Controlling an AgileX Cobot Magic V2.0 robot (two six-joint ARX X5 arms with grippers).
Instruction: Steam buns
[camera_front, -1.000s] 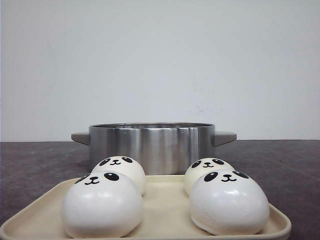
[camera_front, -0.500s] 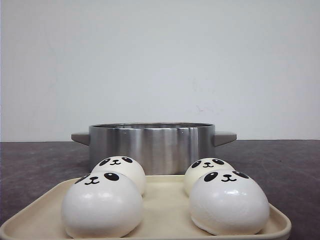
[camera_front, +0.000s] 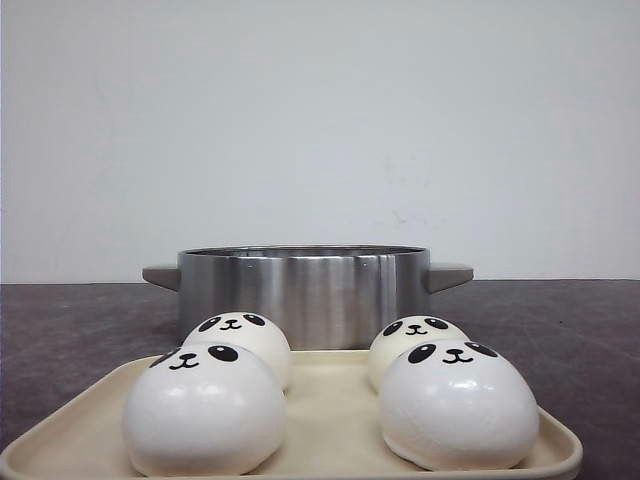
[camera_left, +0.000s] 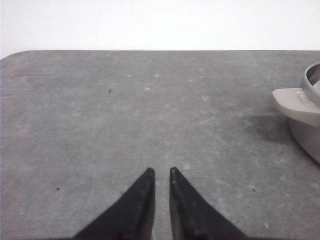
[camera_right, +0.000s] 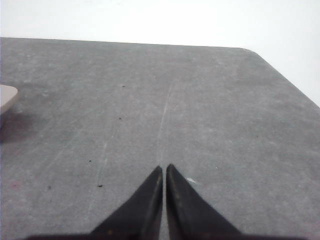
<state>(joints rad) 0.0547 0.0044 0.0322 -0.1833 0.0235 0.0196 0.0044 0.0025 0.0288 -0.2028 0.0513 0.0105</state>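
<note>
Several glossy white buns with panda faces sit on a cream tray (camera_front: 332, 420) close to the front camera: front left (camera_front: 205, 412), back left (camera_front: 243, 342), back right (camera_front: 412, 342), front right (camera_front: 458, 408). Behind the tray stands a steel steamer pot (camera_front: 300, 292) with grey side handles. Neither gripper shows in the front view. My left gripper (camera_left: 161, 171) hovers over bare table, shut with only a thin slit between the tips and nothing held; the pot's handle (camera_left: 299, 102) is off to its side. My right gripper (camera_right: 164, 167) is shut and empty over bare table.
The dark grey speckled table (camera_front: 580, 320) runs back to a white wall. A rounded table corner shows in each wrist view. The other pot handle (camera_right: 6, 97) just enters the right wrist view at its edge.
</note>
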